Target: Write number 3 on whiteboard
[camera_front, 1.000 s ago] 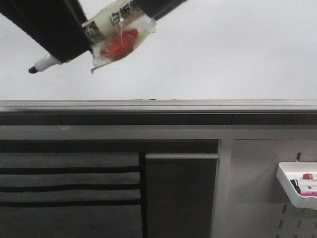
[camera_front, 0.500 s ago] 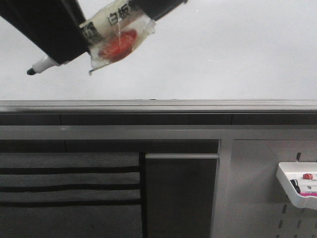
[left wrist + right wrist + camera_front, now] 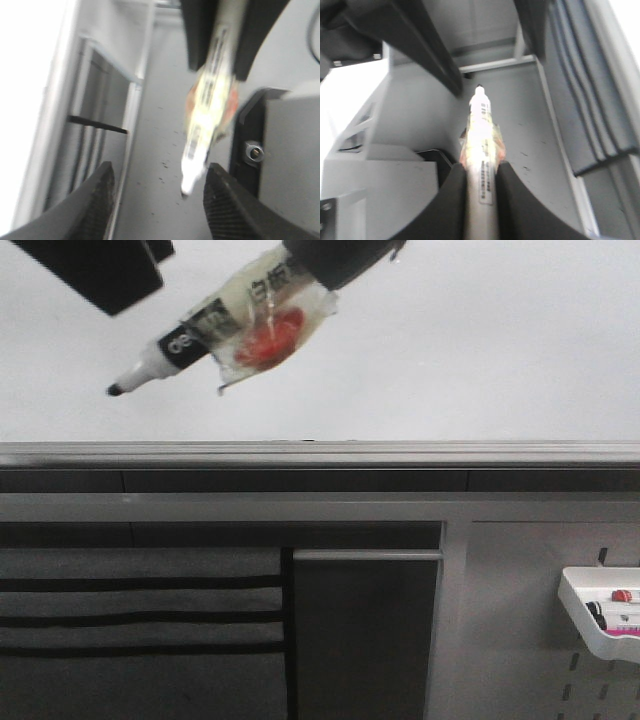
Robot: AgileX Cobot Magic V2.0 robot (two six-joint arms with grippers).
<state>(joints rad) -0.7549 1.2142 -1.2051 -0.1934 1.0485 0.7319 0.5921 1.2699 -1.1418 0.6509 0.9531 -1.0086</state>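
Note:
The whiteboard point(image 3: 480, 340) fills the upper half of the front view, and I see no number 3 on it. My right gripper point(image 3: 335, 255) at the top centre is shut on a whiteboard marker point(image 3: 190, 335) wrapped in clear tape with a red patch; its uncapped black tip points down-left, in front of the board. The right wrist view shows the jaws point(image 3: 481, 175) clamped on the marker barrel point(image 3: 482, 135). My left gripper point(image 3: 110, 270) is at the top left, open and clear of the marker. In the left wrist view its jaws point(image 3: 157, 200) stand wide apart, with the marker point(image 3: 207, 115) beyond them.
A grey metal rail point(image 3: 320, 452) runs under the board. Below it are a dark striped panel point(image 3: 140, 620) on the left and a grey perforated panel point(image 3: 520, 640) with a white tray point(image 3: 600, 625) of small items on the right.
My left gripper has let go of the marker's front end and drawn away up and left. The marker, held by the right gripper, has shifted right, with more of its barrel showing.

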